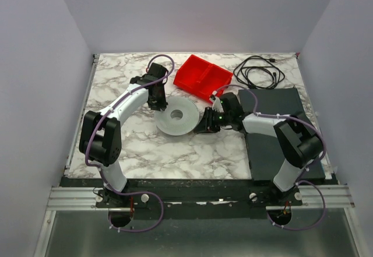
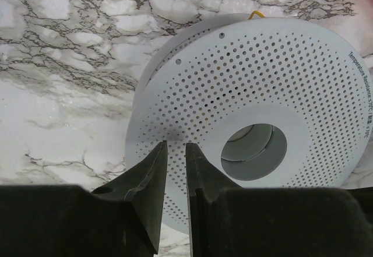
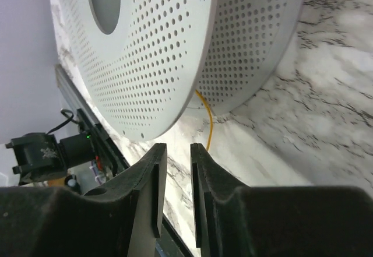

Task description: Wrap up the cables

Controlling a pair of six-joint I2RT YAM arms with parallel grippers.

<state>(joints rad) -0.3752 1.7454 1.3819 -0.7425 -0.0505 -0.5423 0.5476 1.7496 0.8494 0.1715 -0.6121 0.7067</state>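
Top view: my left gripper (image 1: 157, 102) and right gripper (image 1: 205, 126) flank a grey perforated spool (image 1: 176, 117) lying on the marble worktop (image 1: 145, 152), with a red tray (image 1: 201, 76) just behind it.

Left wrist: the left gripper (image 2: 176, 146), jaws a narrow slit and holding nothing, hangs over the spool (image 2: 262, 82) at its near rim. A yellow loop of the cables (image 2: 255, 14) peeks out at the far edge.

Right wrist: the right gripper (image 3: 175, 147), barely parted and empty, sits at the spool (image 3: 145, 82) edge. The cables (image 3: 208, 123) drop from between the flanges to just beside one finger; I cannot tell whether they touch.
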